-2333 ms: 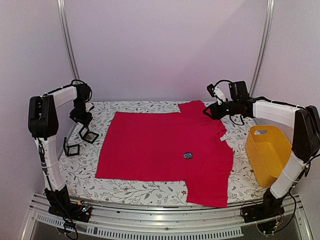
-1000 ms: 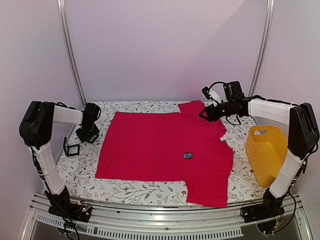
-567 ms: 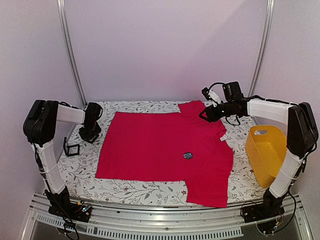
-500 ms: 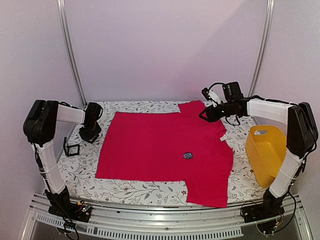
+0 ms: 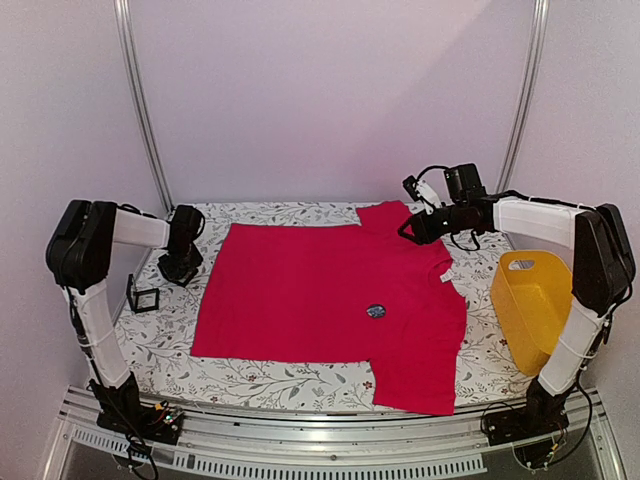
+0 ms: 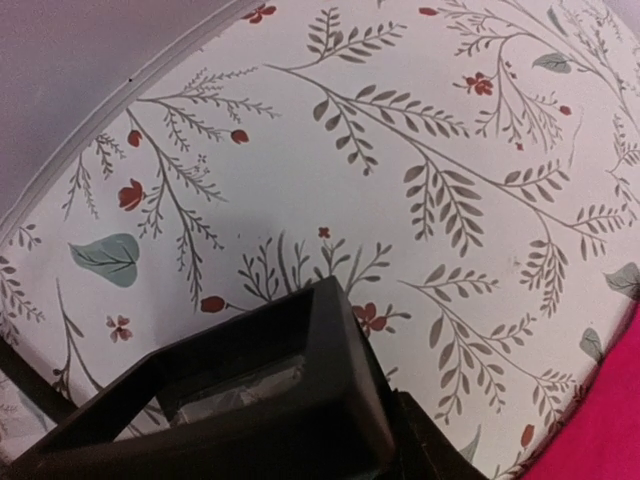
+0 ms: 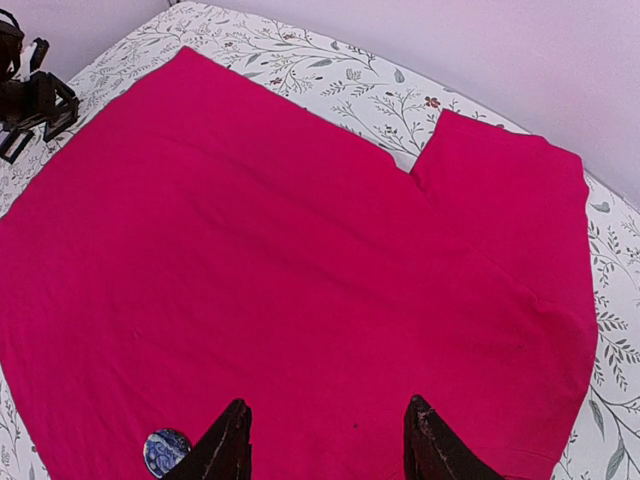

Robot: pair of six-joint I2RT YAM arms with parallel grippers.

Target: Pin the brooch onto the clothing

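Observation:
The clothing, a bright red T-shirt (image 5: 320,290), lies flat on the floral cloth, and it fills the right wrist view (image 7: 300,250). The brooch, a small round blue disc (image 5: 376,311), rests on the shirt's chest and shows beside my right gripper's left finger (image 7: 165,450). My right gripper (image 5: 412,228) hovers over the far sleeve, open (image 7: 328,445), with only red fabric between its fingertips. My left gripper (image 5: 180,265) is low at the table's left, off the shirt. It is shut on a small black square box (image 6: 250,400), with one finger (image 6: 430,445) against the box's side and the other hidden.
A second black square frame (image 5: 142,298) stands on the cloth nearer the left edge. A yellow basket (image 5: 535,305) sits at the right edge. The floral tablecloth (image 6: 420,150) shows bare around the shirt. The left arm is seen far off (image 7: 30,95).
My left gripper has settled lower on the black box and its jaws have narrowed onto it. The right arm has moved slightly lower; the shirt and the brooch have not moved.

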